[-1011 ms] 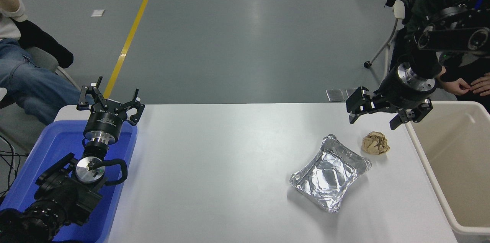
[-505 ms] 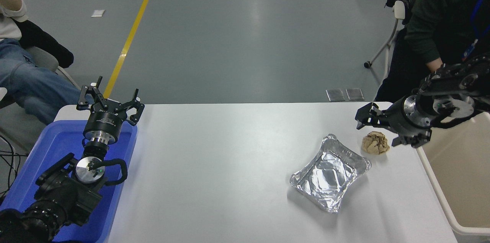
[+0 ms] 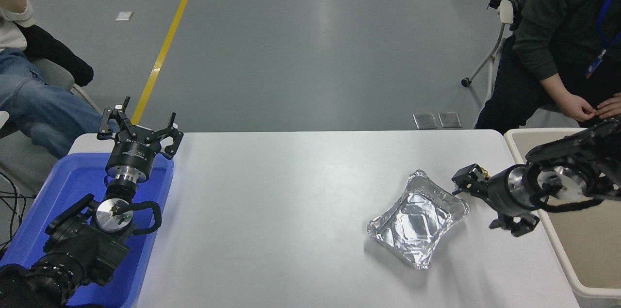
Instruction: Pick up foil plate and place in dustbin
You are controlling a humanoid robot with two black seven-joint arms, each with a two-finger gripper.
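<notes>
Starting at the far edge of the white table (image 3: 291, 230), the left gripper (image 3: 139, 126) is seen parked over the blue tray (image 3: 58, 186) at the far left corner, its fingers spread and nothing held. Toward the near right corner the foil plate (image 3: 418, 218) is found lying flat and empty on the table, turned at an angle to the edges, untouched. Just beside its far right corner the right gripper (image 3: 478, 201) is held low, reaching in from the right edge with its jaws parted and nothing between them; a scrap of brown is glimpsed at its upper finger, too hidden to be identified. Against the right edge the dustbin (image 3: 538, 211) is set, its cream rim close behind the arm, well within reach of the plate. The step in hand is judged to be the approach for the pick: the plate has not been gripped. For the next move, one finger would likely need to be brought over the rolled rim and one under or outside it, and the thin foil pinched gently so it is not crushed or pushed away. At the far side two seated people are seen; a badge hangs from a blue lanyard. No brand or other writing can be read.
</notes>
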